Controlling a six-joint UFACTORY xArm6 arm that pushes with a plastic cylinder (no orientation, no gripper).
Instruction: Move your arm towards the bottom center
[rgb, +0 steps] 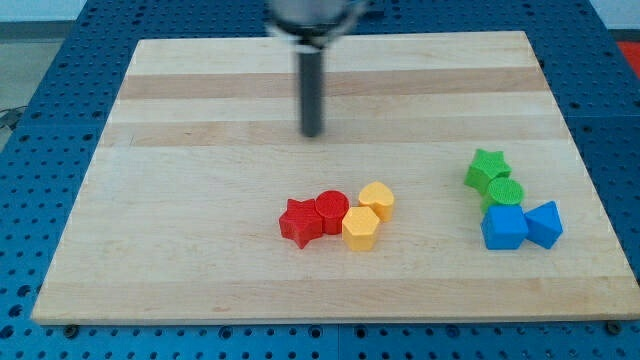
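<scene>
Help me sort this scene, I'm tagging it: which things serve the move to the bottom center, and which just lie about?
Job: my tip; wooden board.

Lying about: red star, red cylinder, two yellow blocks, green star, green cylinder, two blue blocks.

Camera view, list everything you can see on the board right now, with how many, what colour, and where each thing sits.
Wooden board: one, light wood, fills most of the view.
Blue perforated surface: one, blue, around the board.
Red star block: one, red, left end of the centre cluster.
Red cylinder block: one, red, beside the star.
Yellow blocks: two, yellow, upper and lower, right side of the centre cluster.
Green star block: one, green, view's right.
Green cylinder block: one, green, below the green star.
Blue blocks: two, blue, cube-like and angular, below the green ones.
My tip: one, dark rod, above the centre cluster, touching no block.
</scene>
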